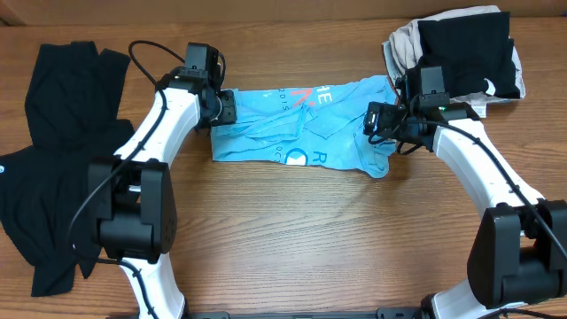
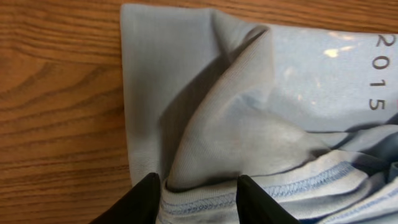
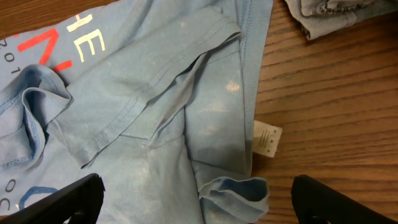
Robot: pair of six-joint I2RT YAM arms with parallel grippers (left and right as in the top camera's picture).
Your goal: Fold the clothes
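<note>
The light blue T-shirt (image 1: 301, 124) lies as a crumpled band at the table's far middle, with its long axis running left to right and the lettering facing up. Its left edge is straight. The right end sags into a loose corner, with a white label (image 3: 267, 138) past the hem. The left gripper (image 2: 199, 208) appears to be closing on a bunched fold at the left edge, though its tips are cropped. The right gripper (image 3: 199, 202) hangs spread wide over the right end. The wood table (image 1: 292, 239) shows between the arms. A black garment (image 1: 53, 159) sprawls far left, and a stacked pile (image 1: 461, 53) sits far right.
</note>
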